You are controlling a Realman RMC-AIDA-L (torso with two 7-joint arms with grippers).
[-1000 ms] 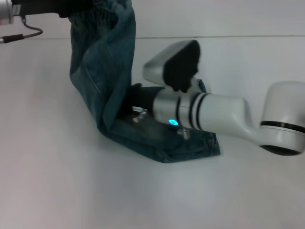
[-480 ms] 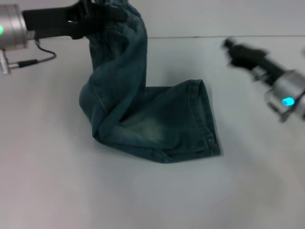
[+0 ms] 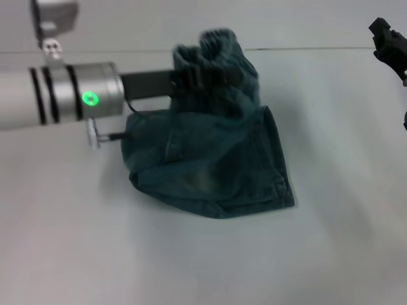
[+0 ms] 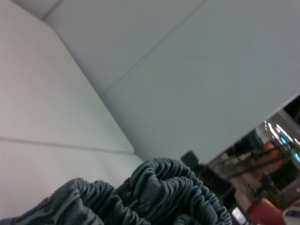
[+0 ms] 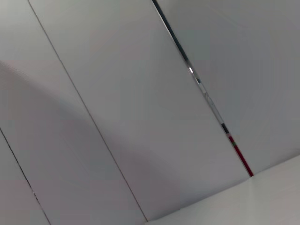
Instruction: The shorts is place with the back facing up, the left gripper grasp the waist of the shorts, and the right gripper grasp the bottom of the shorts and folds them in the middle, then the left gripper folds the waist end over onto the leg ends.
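Shorts (image 3: 210, 165) lie halved on the counter (image 3: 191, 267); left end effector (image 3: 191, 79) clamps the waist (image 3: 213, 54) mid-fold, hems uncovered; right end effector (image 3: 391, 47) aside, grip unclear.

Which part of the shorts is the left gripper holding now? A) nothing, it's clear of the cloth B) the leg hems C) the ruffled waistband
C: the left gripper is clamped on the ruffled waistband, lifted above the rest of the shorts; the right gripper is off to the side, clear of the cloth.

The right pincer (image 3: 389, 47) is cut off at the head view's edge; the waist (image 3: 213, 60) hides the left pincer's (image 3: 203, 76) fingertips.
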